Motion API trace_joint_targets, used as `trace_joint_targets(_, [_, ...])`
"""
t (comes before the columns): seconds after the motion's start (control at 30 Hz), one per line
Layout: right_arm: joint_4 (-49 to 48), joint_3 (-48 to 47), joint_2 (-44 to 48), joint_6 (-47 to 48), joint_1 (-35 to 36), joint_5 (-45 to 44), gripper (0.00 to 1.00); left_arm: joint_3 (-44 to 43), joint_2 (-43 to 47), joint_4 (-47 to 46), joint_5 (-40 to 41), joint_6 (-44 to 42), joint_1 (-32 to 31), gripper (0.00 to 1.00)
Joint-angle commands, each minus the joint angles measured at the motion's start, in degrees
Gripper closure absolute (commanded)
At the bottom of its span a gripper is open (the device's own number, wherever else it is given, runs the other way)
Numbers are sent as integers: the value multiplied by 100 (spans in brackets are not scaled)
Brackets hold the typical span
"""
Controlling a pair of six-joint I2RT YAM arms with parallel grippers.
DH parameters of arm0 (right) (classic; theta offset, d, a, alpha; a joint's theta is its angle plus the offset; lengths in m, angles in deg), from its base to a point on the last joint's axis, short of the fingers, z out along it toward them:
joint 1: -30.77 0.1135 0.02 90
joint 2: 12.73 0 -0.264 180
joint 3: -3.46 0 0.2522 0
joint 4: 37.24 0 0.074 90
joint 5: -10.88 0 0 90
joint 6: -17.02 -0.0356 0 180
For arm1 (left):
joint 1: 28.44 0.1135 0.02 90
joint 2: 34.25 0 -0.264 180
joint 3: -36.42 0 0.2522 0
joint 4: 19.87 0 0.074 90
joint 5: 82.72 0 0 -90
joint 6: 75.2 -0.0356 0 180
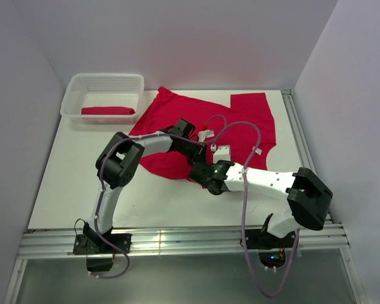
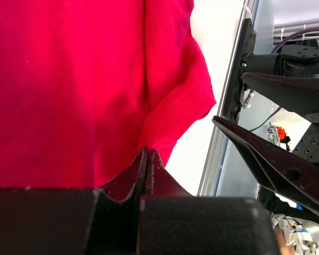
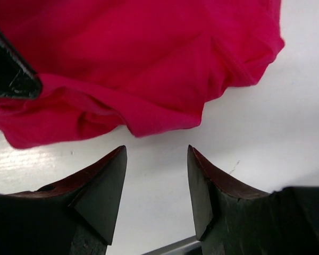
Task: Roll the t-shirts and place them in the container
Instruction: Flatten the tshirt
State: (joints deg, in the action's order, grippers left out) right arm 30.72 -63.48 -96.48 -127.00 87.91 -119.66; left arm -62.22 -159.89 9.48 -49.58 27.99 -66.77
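Hiding any pinch of t-shirt [image 1: 240, 120] hem, left gripper [image 2: 147, 152] closed; right gripper [image 3: 156, 150] agape, empty.

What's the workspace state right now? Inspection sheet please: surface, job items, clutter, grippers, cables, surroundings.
Surface: white table, a few faint marks seen.
Job's things: spread t-shirt lies mid-table, its near hem bunched; rolled t-shirt lies inside the white basket at the far left corner.
Clutter: nothing seen.
Grippers: left gripper shut, appears to pinch the spread t-shirt's near hem; right gripper open over bare table just short of that hem, holding nothing.
Cables: purple cables loop along both arms, one arching above the spread t-shirt; no snag seen.
Surroundings: plain pale walls on three sides; metal rails along the near and right edges.
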Motion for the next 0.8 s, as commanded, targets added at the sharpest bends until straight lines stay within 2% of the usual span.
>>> trace_joint_targets(0.0, [302,-350,-177,-337,51,-753,44,-178,22,-13,-211,-106,1,100])
trace_joint_targets(0.27, [549,-754,-1012,-689,69,-1018,47,-169,5,-22,-238,-89,1,100])
trace_joint_targets(0.4, [460,-667,-1100,-741,69,-1000,47,-160,31,-21,-238,-97,0,100])
trace_joint_targets(0.6, [926,-474,-1127,-1155,60,-1036,48,-160,14,-21,-264,-115,-8,100])
trace_joint_targets(0.77, [961,-376,-1030,-1067,69,-834,55,-152,14,-21,-247,-124,1,100])
